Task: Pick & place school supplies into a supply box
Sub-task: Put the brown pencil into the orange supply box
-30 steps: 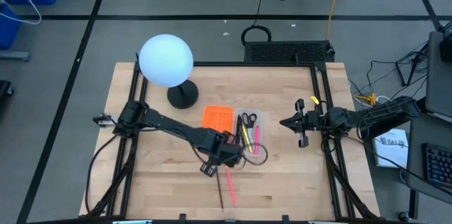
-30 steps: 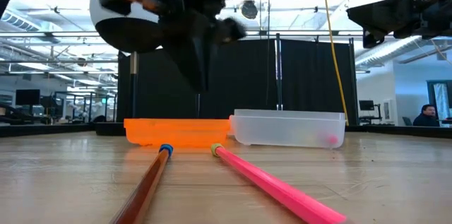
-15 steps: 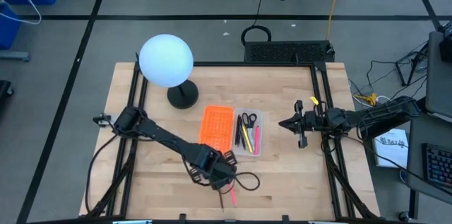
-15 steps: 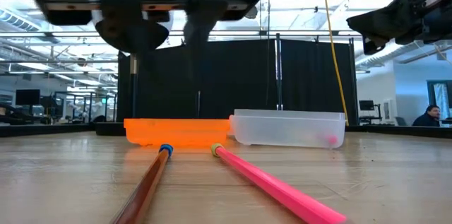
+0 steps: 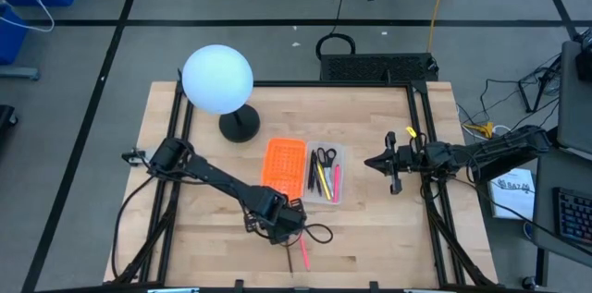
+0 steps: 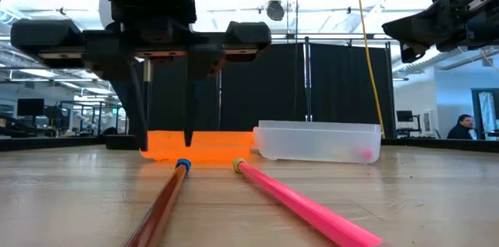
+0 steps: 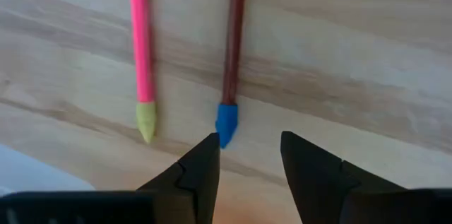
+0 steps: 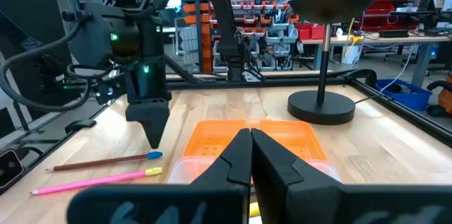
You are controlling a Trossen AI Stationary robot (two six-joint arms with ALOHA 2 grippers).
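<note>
A brown pencil with a blue cap (image 7: 233,54) and a pink pencil with a yellow-green cap (image 7: 141,40) lie side by side on the wood near the table's front edge (image 5: 294,254). My left gripper (image 7: 251,160) hangs open just above the table at their far ends, fingers pointing down, one fingertip close beside the blue cap (image 6: 182,165). The clear supply box (image 5: 324,173) holds scissors and yellow and pink pens. My right gripper (image 5: 373,162) waits shut above the table's right side.
An orange perforated panel (image 5: 285,162) lies joined to the box's left side. A lamp with a white globe (image 5: 217,79) and a black base (image 5: 240,127) stands at the far left. Bare wood lies left of the pencils. A person sits in the room behind (image 6: 465,126).
My left gripper has moved from the box's near end toward the table's near edge, turned about, come down close to the table at the pencils' capped ends, and opened. The pencils lie where they were.
</note>
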